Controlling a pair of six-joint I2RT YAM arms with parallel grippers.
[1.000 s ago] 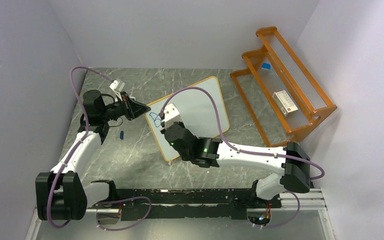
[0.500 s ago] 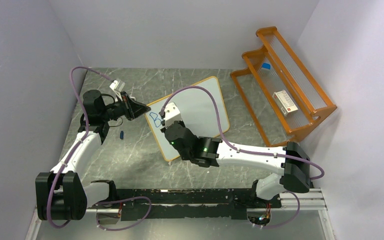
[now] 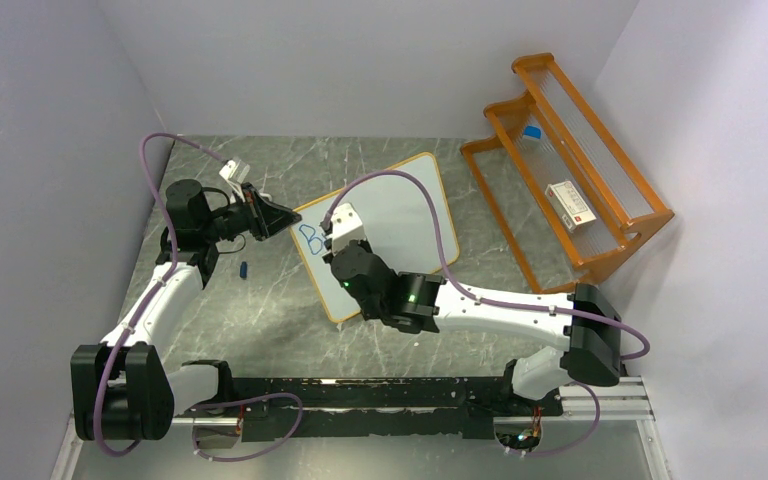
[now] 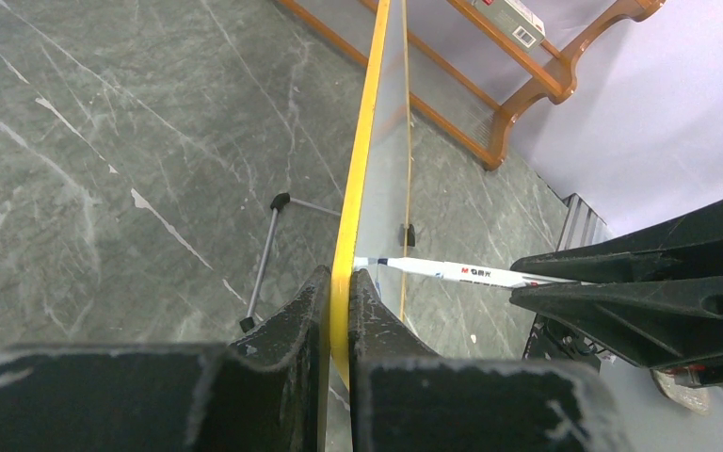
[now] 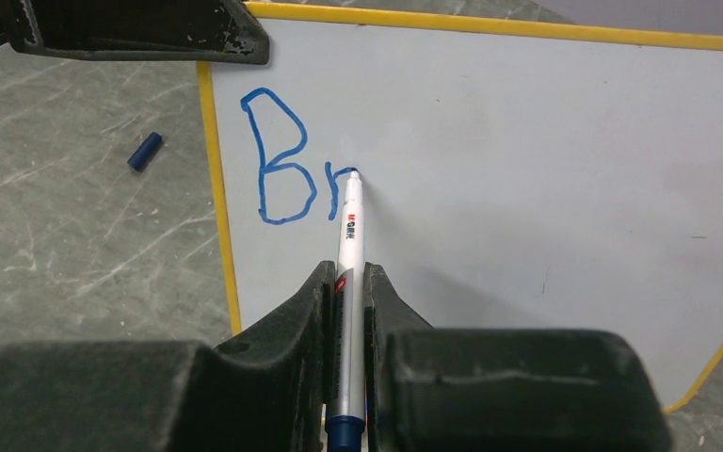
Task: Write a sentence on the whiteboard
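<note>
Since a second ago the sentence (image 5: 287, 167) grows from "B" to "Br". Right gripper (image 5: 347, 275) pinches the marker (image 5: 349, 215), tip touching the standing whiteboard (image 5: 546, 169) mid-table; blank surface lies rightward of the tip. Left gripper (image 4: 341, 280) clamps the board's yellow edge.

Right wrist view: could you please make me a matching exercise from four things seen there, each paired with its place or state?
Things:
1. marker
2. whiteboard
3. small blue cap
4. blue lettering

Places or states:
a. lying loose on the table
b. edge clamped by the left claw
c. held in the right claw, tip on the whiteboard
d. reads "Br"

Pairs: 1-c, 2-b, 3-a, 4-d.
</note>
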